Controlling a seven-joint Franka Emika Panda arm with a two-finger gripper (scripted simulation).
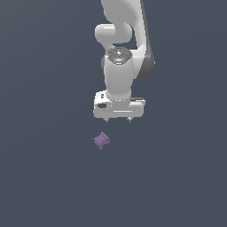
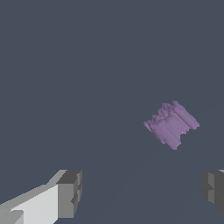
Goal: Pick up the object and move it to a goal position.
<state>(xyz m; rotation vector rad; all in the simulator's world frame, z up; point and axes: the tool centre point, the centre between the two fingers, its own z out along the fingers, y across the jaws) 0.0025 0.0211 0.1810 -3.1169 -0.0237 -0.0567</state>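
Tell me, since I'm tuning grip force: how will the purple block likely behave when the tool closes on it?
The purple block looks blocky, so it probably won't roll. Its ridged, lumpy faces may seat unevenly against flat fingers and twist slightly. It lies rotated relative to the open tool, so it might pivot as the fingers close. It is far smaller than the tool, so likely light.
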